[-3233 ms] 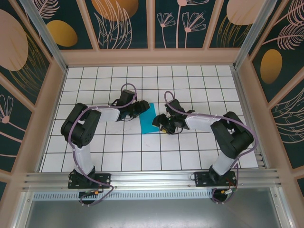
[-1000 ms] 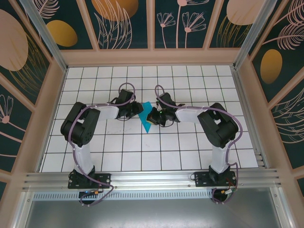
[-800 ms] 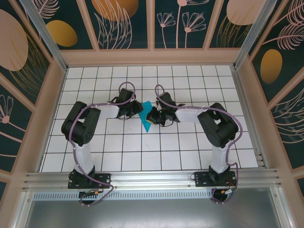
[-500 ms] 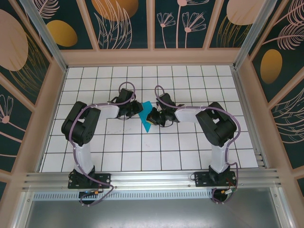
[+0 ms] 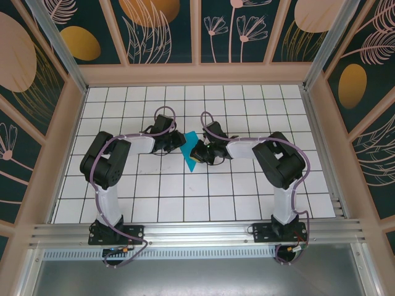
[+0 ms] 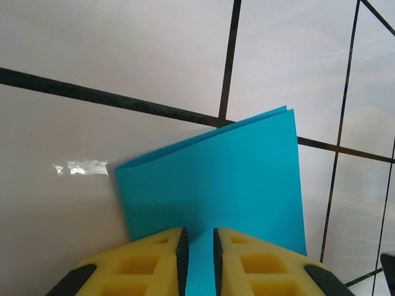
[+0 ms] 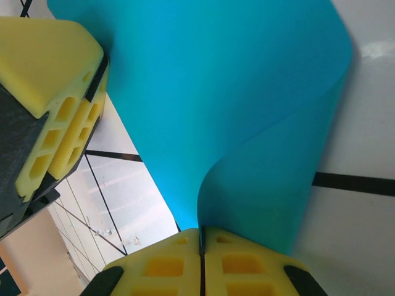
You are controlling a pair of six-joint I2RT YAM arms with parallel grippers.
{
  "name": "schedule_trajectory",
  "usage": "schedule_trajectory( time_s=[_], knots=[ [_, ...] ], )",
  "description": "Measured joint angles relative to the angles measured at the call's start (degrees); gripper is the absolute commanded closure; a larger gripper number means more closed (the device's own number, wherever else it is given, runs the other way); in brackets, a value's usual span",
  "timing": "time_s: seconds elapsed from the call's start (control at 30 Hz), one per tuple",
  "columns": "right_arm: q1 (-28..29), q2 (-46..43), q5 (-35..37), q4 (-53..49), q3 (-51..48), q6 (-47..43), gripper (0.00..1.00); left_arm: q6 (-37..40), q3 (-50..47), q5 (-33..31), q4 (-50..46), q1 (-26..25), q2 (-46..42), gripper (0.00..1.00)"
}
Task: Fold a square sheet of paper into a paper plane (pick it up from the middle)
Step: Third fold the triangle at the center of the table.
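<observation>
The left gripper has its jaws drawn close, with a thin slot between them. The sheet of paper shows through that slot, beneath the jaws, which are not pinching it. The right gripper has its jaws pressed flat together, with an edge of the sheet caught in the seam between them.

From the right gripper's pinch the sheet rises in a curl and bends over. It then spreads wide and smooth toward the left gripper, whose yellow finger touches the sheet's far side in the right wrist view.

In the left wrist view the sheet is doubled. Two layers show at its far corner, slightly fanned apart, and the folded piece lies low over the table, which has white tiles with black lines.

From above, the sheet is a narrow teal wedge with its point toward the arm bases. The left gripper is at its left edge and the right gripper at its right edge, with both arms bent inward to it. The sheet sits about mid-table.
</observation>
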Motion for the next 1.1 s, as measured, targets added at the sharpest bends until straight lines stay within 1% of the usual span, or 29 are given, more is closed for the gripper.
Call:
schedule_trajectory(
  time_s=[1.1],
  knots=[
    [-0.4, 1.6, 0.0, 1.1, 0.8, -0.1, 0.92, 0.1, 0.1, 0.4, 0.0, 0.0, 0.2, 0.78]
  ],
)
